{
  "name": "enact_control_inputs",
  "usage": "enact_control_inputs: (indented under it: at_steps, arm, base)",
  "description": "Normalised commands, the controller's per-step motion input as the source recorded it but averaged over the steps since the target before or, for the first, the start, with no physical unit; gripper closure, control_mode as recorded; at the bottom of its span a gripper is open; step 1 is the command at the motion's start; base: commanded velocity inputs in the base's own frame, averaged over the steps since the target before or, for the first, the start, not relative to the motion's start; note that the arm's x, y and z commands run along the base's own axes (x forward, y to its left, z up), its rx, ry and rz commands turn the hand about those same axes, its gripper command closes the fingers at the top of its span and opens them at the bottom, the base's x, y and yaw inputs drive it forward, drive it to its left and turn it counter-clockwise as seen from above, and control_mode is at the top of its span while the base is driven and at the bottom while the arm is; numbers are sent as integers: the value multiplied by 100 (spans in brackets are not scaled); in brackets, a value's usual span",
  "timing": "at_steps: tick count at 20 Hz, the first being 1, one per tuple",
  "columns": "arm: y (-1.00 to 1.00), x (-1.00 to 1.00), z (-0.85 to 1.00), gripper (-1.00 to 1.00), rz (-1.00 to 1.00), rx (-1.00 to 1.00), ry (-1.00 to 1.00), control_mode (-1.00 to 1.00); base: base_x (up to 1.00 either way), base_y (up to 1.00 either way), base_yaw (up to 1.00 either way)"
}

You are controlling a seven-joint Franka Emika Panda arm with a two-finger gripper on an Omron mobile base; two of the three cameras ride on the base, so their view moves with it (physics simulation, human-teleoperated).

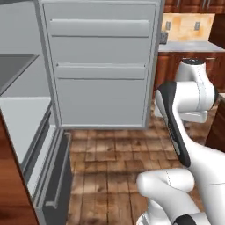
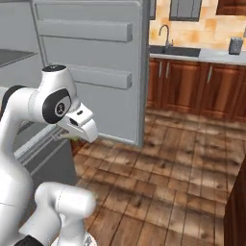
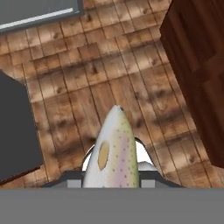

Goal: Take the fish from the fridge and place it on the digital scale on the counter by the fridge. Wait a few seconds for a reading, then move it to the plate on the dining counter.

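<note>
The fish (image 3: 113,151) sits closest to the hand camera, rising from between the fingers with its pointed end away from the wrist; its body is pale and speckled, with a pinkish stripe down the middle and a tan oval patch on one side. The gripper (image 3: 112,175) is narrowed around it, the dark finger tips (image 3: 142,165) showing as slivers on either flank of the fish, so the fish is held clear of any surface. Beyond the fish, well below the gripper, runs the wooden plank floor (image 3: 109,78). A dark wood cabinet (image 3: 197,74) stands off to one side of the gripper in the hand view, and a dark grey slab (image 3: 15,131) lies off to the other; at the far edge past the fish tip is a grey panel with a pale edge (image 3: 39,15).

In the left base view the white arm (image 1: 184,114) folds in the foreground, and the fridge (image 1: 26,114) stands open beyond it, its grey inner shelves to the arm's left. The fridge door (image 1: 101,66) is swung wide ahead of the arm, showing box-shaped bins. In the right base view the arm's wrist (image 2: 77,122) hangs in front of the fridge's lower edge, and a counter with a sink and tap (image 2: 168,45) lies far off past the door
</note>
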Motion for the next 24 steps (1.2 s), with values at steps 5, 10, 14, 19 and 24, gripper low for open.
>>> enact_control_inputs:
  at_steps: [5,10,14,19,24]
  arm:
    - [0,0,0,100,0,0,0,100]
    - [0,0,0,100,0,0,0,100]
    - [0,0,0,100,0,0,0,100]
    - [0,0,0,100,0,0,0,100]
    - [0,0,0,100,0,0,0,100]
  base:
    - [2,-10,-67]
    - [55,-47,-21]
    - [65,-69,7]
    - [65,-75,24]
    - [95,-40,30]
